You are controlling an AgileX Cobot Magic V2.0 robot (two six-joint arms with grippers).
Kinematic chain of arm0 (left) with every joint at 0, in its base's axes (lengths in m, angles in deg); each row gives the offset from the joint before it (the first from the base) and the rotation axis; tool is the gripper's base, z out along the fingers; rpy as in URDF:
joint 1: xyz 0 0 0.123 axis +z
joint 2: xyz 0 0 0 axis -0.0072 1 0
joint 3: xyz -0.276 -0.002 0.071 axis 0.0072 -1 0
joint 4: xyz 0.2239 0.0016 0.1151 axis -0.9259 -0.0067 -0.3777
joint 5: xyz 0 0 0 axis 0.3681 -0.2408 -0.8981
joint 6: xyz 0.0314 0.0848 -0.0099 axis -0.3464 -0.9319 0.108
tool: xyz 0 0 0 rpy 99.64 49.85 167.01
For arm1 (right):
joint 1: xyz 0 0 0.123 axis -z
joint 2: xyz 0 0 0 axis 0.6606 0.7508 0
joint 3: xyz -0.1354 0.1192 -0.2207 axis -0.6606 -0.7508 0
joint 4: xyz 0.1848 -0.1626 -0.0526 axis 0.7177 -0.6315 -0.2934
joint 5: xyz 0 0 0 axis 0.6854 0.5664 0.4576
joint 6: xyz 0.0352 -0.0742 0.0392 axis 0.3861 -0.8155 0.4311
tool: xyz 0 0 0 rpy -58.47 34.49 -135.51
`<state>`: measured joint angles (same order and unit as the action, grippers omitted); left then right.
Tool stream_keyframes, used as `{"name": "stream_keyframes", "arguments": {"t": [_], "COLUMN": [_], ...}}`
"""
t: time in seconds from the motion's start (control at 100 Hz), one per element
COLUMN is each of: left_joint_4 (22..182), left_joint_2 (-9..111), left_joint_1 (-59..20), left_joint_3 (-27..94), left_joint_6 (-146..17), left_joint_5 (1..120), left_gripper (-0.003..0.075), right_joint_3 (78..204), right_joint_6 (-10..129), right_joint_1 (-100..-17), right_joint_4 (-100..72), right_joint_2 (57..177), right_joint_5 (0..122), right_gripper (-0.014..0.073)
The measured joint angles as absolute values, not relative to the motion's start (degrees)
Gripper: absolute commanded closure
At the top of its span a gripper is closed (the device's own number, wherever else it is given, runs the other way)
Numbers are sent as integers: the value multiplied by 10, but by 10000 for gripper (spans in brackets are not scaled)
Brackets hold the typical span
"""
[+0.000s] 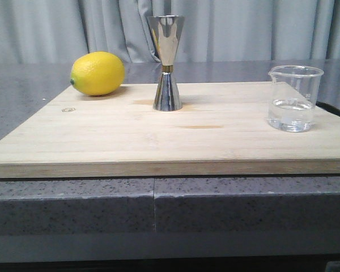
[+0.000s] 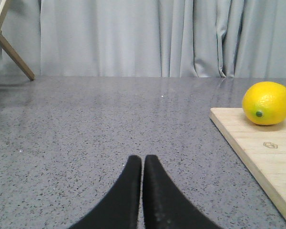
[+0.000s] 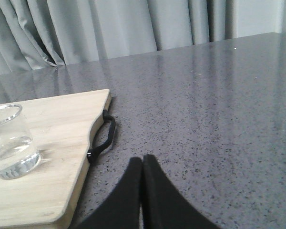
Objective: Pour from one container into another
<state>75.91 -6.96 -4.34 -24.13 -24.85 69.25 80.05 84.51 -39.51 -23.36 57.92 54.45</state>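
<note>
The clear glass beaker (image 1: 293, 98) stands upright at the right end of the wooden board (image 1: 113, 136), holding some clear liquid; it also shows in the right wrist view as beaker (image 3: 10, 141). The steel jigger (image 1: 167, 62) stands upright at the board's middle back. My left gripper (image 2: 143, 160) is shut and empty over the grey counter, left of the board. My right gripper (image 3: 142, 160) is shut and empty over the counter, right of the board. Neither gripper shows in the front view.
A yellow lemon (image 1: 97, 73) lies at the board's back left, also seen as lemon (image 2: 267, 102). The board has a black handle (image 3: 105, 136) on its right edge. Grey curtains hang behind. A wooden stand leg (image 2: 9, 52) is far left.
</note>
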Motion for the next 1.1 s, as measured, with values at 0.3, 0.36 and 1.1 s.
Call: {"name": "stream_keyframes", "arguments": {"t": [0.3, 0.36, 1.1], "left_joint_4": [759, 759, 802], "left_joint_2": [-70, -70, -70], "left_joint_1": [-43, -43, -43], "left_joint_3": [-241, -241, -232], "left_joint_6": [-248, -248, -248], "left_joint_5": [693, 693, 724], "left_gripper": [741, 741, 741], "right_joint_3": [801, 801, 805], "right_joint_6": [845, 845, 845], "right_joint_1": [-395, -395, -395], "right_joint_4": [-234, -234, -234], "right_joint_2": [579, 579, 579], "right_joint_5": [545, 545, 562], "right_gripper": [662, 662, 662]}}
